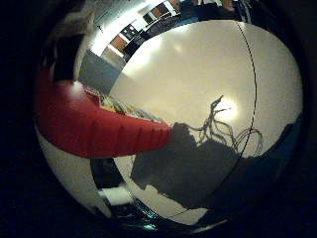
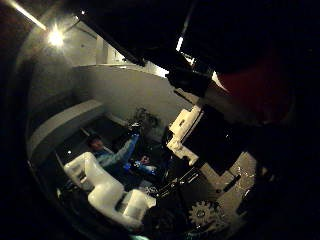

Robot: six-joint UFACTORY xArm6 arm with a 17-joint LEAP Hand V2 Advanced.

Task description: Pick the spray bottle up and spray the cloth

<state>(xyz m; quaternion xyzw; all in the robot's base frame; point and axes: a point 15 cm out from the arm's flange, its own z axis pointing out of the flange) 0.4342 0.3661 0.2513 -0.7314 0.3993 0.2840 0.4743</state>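
The red spray bottle (image 1: 87, 124) lies close against my palm in the little finger side palm view, with a printed label along its side. It stands on the white table (image 1: 198, 69), and a dark shadow (image 1: 183, 164) of hand and bottle falls on the table below. In the thumb side palm view the bottle's red body (image 2: 258, 85) and a black top part (image 2: 192, 78) fill the near side. My hand's white fingers (image 2: 100, 185) and a gear show at that view's edge. The hand is curled round the bottle. I cannot make out a cloth.
A thin seam (image 1: 253, 69) runs across the table. Beyond the table's far edge are dark furniture and shelves (image 1: 129, 40). The thumb side view looks out into the room, with a ceiling light (image 2: 55, 38) and a pale wall (image 2: 130, 90).
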